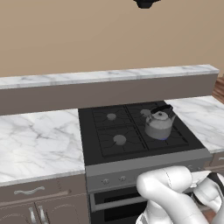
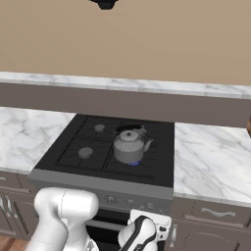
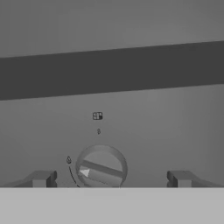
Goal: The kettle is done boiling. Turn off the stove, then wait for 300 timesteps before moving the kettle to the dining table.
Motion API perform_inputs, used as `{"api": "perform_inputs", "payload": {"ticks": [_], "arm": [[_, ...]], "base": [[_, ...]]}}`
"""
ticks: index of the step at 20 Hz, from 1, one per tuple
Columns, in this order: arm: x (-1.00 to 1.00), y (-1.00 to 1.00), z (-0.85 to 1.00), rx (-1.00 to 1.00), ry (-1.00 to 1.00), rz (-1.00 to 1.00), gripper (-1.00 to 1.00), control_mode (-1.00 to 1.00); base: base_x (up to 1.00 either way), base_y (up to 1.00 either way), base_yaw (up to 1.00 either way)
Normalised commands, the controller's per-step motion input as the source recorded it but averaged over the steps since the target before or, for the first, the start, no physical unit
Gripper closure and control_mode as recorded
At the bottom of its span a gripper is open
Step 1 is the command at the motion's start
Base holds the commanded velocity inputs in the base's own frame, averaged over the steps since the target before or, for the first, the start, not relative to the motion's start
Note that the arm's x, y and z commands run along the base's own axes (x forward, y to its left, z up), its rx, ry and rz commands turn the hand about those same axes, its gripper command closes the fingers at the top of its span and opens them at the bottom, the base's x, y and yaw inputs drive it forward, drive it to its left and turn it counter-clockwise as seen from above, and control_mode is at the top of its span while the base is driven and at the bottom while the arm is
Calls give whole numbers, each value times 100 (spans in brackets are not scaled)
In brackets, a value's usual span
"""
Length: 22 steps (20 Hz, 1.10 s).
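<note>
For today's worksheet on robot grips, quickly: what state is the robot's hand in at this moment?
Hand: open, fingers spread wide either side of a stove knob, holding nothing.

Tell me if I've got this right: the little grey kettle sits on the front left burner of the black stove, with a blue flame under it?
Not quite. The kettle sits on the front right burner of the stove, not the front left; both base views show it. The rest holds: a bit of blue flame glows under its base.
</note>
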Motion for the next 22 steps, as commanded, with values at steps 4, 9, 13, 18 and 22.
{"api": "perform_inputs", "payload": {"ticks": [4,9,13,18,22], "arm": [[0,0,5,0,0,0,-100,-100],[1,0,0,0,0,0,-100,-100],[6,5,0,0,0,0,-100,-100],[5,9,0,0,0,0,-100,-100],[7,9,0,-1,0,0,-100,-100]], "base": [[0,0,0],[0,0,0],[0,0,0],[0,0,0],[0,0,0]]}}
